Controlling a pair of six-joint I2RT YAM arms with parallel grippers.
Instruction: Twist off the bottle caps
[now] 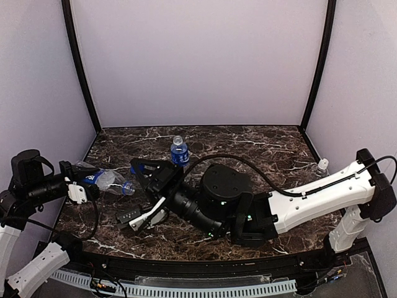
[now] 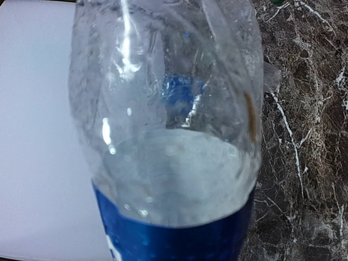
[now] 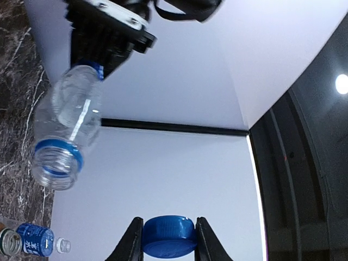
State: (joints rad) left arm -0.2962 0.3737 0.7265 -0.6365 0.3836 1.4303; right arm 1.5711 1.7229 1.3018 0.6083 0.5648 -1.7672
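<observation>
My left gripper (image 1: 84,184) is shut on a clear bottle with a blue label (image 1: 102,180) and holds it sideways above the table's left side. The bottle's open neck with a blue ring (image 3: 54,166) points toward my right gripper. In the left wrist view this bottle (image 2: 163,136) fills the frame and hides the fingers. My right gripper (image 3: 168,224) is shut on a blue cap (image 3: 167,235), apart from the neck; in the top view it (image 1: 135,167) sits just right of the neck. A second blue-labelled bottle (image 1: 179,151) stands upright mid-table, uncapped. A small clear bottle with a white cap (image 1: 321,166) stands at the right.
The right arm (image 1: 298,202) stretches across the marble table (image 1: 260,146) from right to left. In the right wrist view the open round mouth of a clear jar shows beside the blue-labelled bottle (image 3: 35,239). White walls enclose the back and sides.
</observation>
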